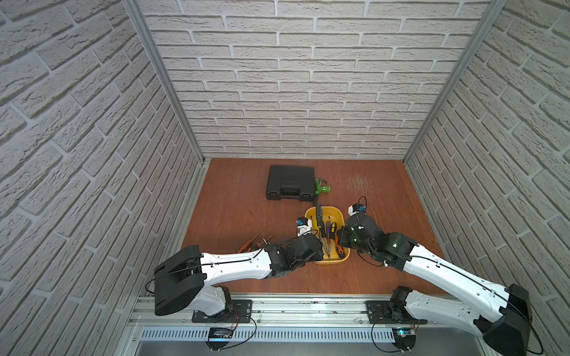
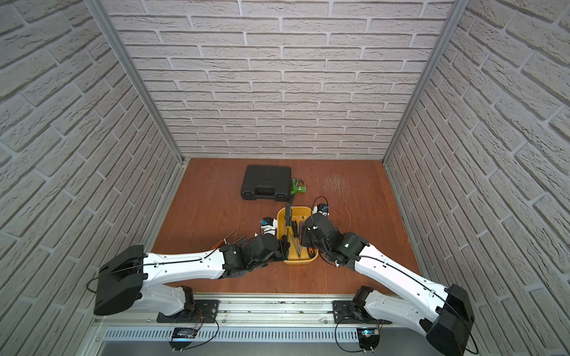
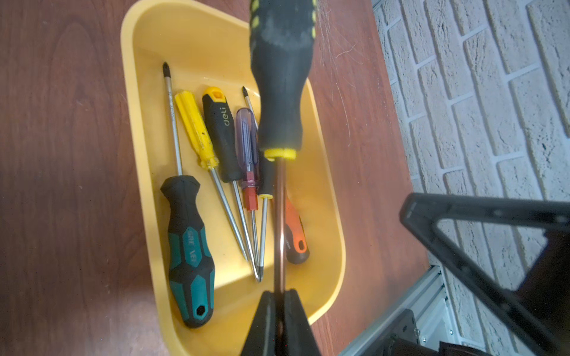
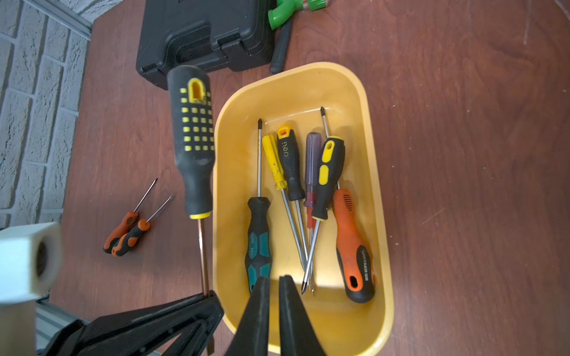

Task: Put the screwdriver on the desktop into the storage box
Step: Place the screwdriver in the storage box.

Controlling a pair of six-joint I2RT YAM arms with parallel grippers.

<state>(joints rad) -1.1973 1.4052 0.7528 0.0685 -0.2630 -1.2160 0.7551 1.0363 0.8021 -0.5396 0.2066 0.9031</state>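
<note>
Two tools meet at the near end of a yellow storage box [image 4: 374, 160]. The left tool [image 3: 279, 296] is clamped tight on the thin copper-coloured shaft of a large screwdriver [image 4: 194, 138], close to its tip. The right tool [image 4: 274, 280] hangs over the box's near end, jaws almost together, with nothing between them.

The large screwdriver is lifted off the reddish-brown worktop [image 4: 462, 185]. It runs lengthwise along the box's left wall, handle pointing away from the robot. Whether it hangs over the inside or just outside that wall cannot be told. Its handle is thick, black and rubbery, dotted with small yellow squares. A yellow collar marks where the shaft begins.

It looks stiff and fairly heavy, with most of its weight in the handle, far from the grip. A smooth round shaft pinched near the tip is likely to twist or slide, so the handle may sag. The rubber handle, or the shaft just below the collar, would probably give a surer hold. It seems about as long as the box, so it should go in lengthwise.

Inside the box lie six smaller screwdrivers [image 4: 290, 166]. Left of the box, two small orange-and-black screwdrivers [image 4: 126, 228] rest on the worktop, touching. Farther off sits a closed black case [image 4: 200, 30].
</note>
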